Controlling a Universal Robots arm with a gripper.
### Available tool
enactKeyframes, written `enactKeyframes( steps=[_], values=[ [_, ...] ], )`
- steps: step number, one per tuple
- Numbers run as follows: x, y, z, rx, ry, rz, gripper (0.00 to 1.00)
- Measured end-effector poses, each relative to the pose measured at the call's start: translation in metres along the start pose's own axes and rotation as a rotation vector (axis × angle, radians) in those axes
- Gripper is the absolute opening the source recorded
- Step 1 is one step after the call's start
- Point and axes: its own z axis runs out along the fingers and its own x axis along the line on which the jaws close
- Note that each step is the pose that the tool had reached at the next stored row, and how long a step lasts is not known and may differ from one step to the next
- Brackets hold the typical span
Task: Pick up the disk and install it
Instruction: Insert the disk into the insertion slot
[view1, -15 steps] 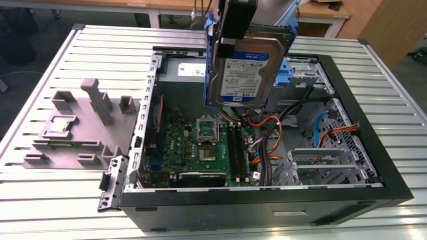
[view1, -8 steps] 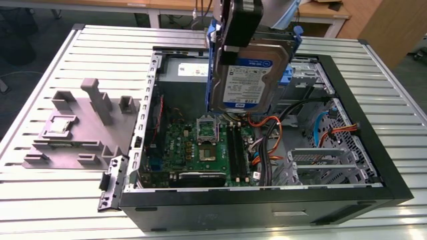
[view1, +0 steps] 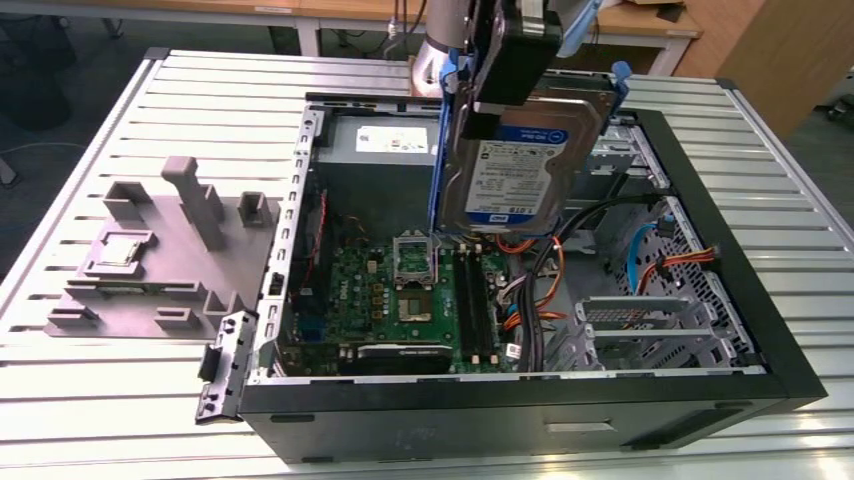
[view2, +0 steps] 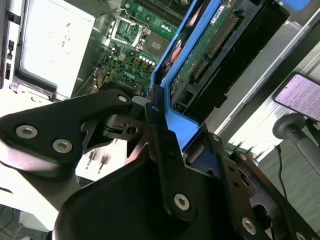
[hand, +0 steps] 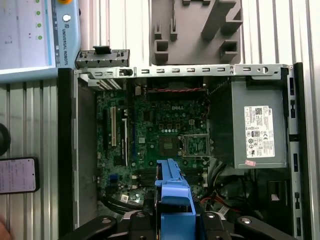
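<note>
Disk (view1: 514, 165) upright, gripped by fingers (view2: 162, 150), above motherboard (view1: 400, 290); cables (view1: 534, 300) just beside.

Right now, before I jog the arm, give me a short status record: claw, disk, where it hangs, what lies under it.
grip: claw shut on the disk, at its blue rails
disk pose: on edge, label towards the exterior view
location: over the open computer case, not seated
underneath: motherboard
drive cage: towards the exterior view's right, apart from the disk
</note>
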Motion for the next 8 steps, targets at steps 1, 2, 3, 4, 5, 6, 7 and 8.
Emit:
enactKeyframes(
  steps=[1, 2, 3, 4, 5, 6, 7, 8],
  values=[
    [0.0004, -0.0001, 0.0001, 0.0, -0.0002, 0.0, 0.36],
    [0.0007, -0.0001, 0.0001, 0.0001, -0.0001, 0.0, 0.36],
    [0.0008, -0.0001, 0.0001, 0.0001, -0.0001, 0.0, 0.36],
    [0.0008, -0.0002, 0.0001, 0.0002, 0.0, 0.0, 0.36],
    [0.0008, -0.0002, 0.0001, 0.0001, -0.0001, 0.0, 0.36],
    [0.0009, -0.0002, -0.0003, 0.0001, 0.0001, 0.0, 0.36],
    [0.0009, -0.0002, -0.0008, 0.0001, 0.0001, 0.0, 0.36],
    [0.0009, -0.0001, -0.0013, 0.0002, 0.0, 0.0, 0.36]
  ],
)
